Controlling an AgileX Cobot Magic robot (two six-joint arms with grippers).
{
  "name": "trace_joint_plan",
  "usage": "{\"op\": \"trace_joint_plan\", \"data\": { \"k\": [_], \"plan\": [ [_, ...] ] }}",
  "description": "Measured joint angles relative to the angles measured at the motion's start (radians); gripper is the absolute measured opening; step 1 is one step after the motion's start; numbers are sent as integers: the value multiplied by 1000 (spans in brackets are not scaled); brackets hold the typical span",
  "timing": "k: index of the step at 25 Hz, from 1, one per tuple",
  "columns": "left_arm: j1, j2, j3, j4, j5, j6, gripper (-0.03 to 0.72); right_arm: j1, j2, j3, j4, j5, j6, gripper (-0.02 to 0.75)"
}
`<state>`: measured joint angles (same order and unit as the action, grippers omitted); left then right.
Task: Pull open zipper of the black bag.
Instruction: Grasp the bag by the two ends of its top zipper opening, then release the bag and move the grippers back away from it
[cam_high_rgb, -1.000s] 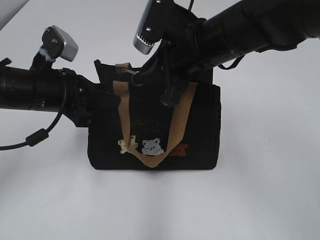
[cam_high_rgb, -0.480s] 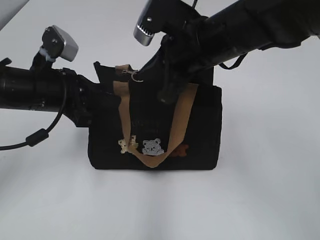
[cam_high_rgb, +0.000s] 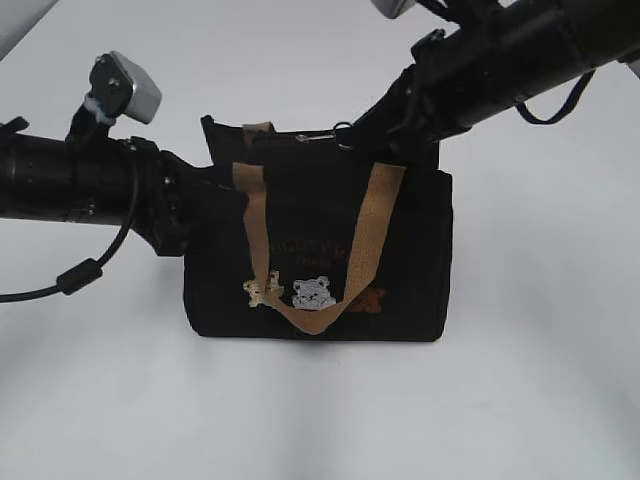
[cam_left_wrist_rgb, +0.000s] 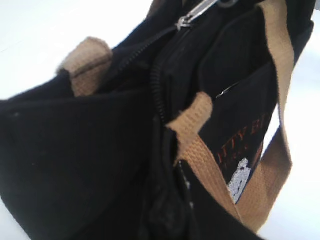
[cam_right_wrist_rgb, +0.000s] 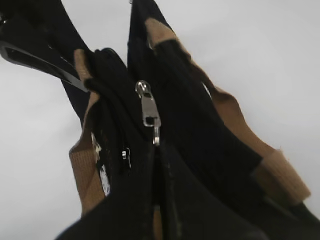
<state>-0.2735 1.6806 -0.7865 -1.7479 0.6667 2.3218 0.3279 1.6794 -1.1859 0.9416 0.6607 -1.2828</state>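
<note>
Exterior view: small boxy black fabric bag (cam_high_rgb: 400, 260) at frame centre on white bench (cam_high_rgb: 540, 400). Grey metal zipper pull (cam_high_rgb: 342, 133) with silver ring now dragged rightward, away from left tan strap (cam_high_rgb: 255, 215), pinched by pressed-together right end effector (cam_high_rgb: 372, 126). Left end effector (cam_high_rgb: 195, 205) clamping bag's left end. Zipper judged partly open.

Upright black bag (cam_high_rgb: 320, 250) on white table, zipper (cam_right_wrist_rgb: 149, 111) partly open along top.

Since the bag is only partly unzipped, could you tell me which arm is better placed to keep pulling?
The right: its pincer is shut at the zipper pull and ring on top of the bag. The left pincer grips the bag's left end, steadying it.
</note>
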Motion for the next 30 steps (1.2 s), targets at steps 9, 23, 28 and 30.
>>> {"op": "trace_joint_plan", "data": {
  "k": [9,23,28,30],
  "plan": [
    [0,0,0,1,-4,0,64,-125,-13,0,-57,136,233,-1],
    [1,-40,0,68,-77,-326,361,-196,-72,0,-159,272,443,344],
    [2,-171,0,429,-93,-828,403,-196,-125,0,-188,447,570,366],
    [2,-231,0,587,-92,-1056,357,-196,-151,0,-239,505,673,345]
  ]
}}
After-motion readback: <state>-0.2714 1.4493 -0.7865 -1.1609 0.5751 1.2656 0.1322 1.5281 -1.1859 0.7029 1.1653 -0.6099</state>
